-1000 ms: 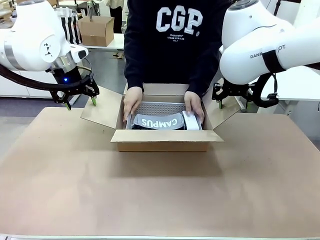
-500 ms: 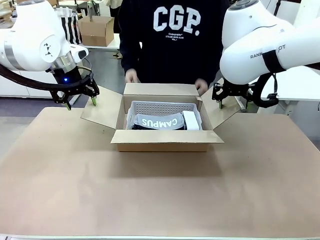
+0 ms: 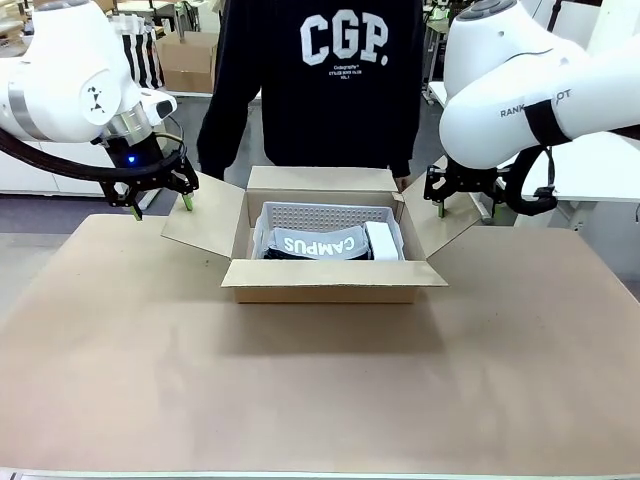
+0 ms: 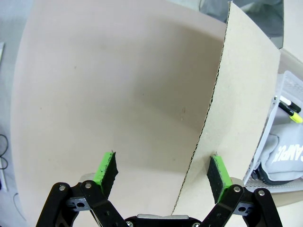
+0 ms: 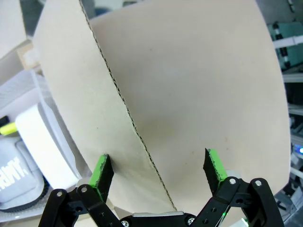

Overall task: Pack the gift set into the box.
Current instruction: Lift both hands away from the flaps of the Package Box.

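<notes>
Front view: my left gripper and right gripper, both spread wide, straddle the splayed side flaps of the box, presumably ready to fold them over the gift set lying inside.

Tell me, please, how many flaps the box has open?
4: left flap spread outward, right flap spread outward, far flap upright before the person, near flap folded out toward the camera.

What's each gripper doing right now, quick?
Left gripper: open, holding nothing.
Right gripper: open, holding nothing.
</notes>
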You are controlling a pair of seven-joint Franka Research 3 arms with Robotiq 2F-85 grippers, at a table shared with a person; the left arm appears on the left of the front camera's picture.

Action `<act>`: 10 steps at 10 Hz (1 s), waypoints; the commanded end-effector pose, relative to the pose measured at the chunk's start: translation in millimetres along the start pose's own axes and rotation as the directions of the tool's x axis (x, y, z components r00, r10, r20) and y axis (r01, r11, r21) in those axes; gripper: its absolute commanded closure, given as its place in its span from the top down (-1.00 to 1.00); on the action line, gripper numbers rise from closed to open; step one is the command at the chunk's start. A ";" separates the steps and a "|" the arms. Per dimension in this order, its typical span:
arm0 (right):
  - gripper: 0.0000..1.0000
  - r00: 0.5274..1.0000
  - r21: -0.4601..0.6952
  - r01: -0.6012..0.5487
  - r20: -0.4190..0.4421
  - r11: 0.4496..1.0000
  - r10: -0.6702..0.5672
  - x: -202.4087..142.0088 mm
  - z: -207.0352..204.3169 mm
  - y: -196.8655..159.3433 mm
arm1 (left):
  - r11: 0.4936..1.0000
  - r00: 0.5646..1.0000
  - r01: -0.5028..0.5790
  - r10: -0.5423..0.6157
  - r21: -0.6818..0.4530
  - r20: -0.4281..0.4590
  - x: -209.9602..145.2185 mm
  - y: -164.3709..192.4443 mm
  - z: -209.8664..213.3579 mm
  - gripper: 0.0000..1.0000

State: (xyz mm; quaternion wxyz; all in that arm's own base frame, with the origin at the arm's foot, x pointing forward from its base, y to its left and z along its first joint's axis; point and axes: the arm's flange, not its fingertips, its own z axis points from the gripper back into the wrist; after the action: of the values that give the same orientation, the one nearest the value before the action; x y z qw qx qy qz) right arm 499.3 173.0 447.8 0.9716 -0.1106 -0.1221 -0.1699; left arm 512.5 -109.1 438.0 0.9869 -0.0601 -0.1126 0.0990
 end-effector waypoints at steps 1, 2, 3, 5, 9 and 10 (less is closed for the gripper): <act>1.00 1.000 -0.022 0.018 0.015 1.000 -0.017 3.9 1.5 2.9 | 1.000 1.000 -0.011 0.011 0.022 0.001 0.7 -0.9 0.8 1.00; 1.00 1.000 -0.022 0.018 0.015 1.000 -0.017 3.9 1.5 2.9 | 1.000 1.000 -0.011 0.011 0.022 0.001 0.7 -0.9 0.8 1.00; 1.00 1.000 -0.022 0.018 0.015 1.000 -0.017 3.9 1.5 2.9 | 1.000 1.000 -0.011 0.011 0.022 0.001 0.7 -0.9 0.8 1.00; 1.00 1.000 -0.022 0.018 0.015 1.000 -0.017 3.9 1.5 2.9 | 1.000 1.000 -0.011 0.011 0.022 0.001 0.7 -0.9 0.8 1.00; 1.00 1.000 -0.022 0.018 0.015 1.000 -0.017 3.9 1.5 2.9 | 1.000 1.000 -0.011 0.011 0.022 0.001 0.7 -0.9 0.8 1.00; 1.00 1.000 -0.022 0.018 0.015 1.000 -0.017 3.9 1.5 2.9 | 1.000 1.000 -0.011 0.011 0.022 0.001 0.7 -0.9 0.8 1.00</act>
State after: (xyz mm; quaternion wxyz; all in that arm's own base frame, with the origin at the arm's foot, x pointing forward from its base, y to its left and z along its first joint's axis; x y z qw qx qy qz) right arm 499.3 173.0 447.8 0.9716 -0.1106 -0.1221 -0.1699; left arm 512.5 -109.1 438.0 0.9869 -0.0601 -0.1126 0.0990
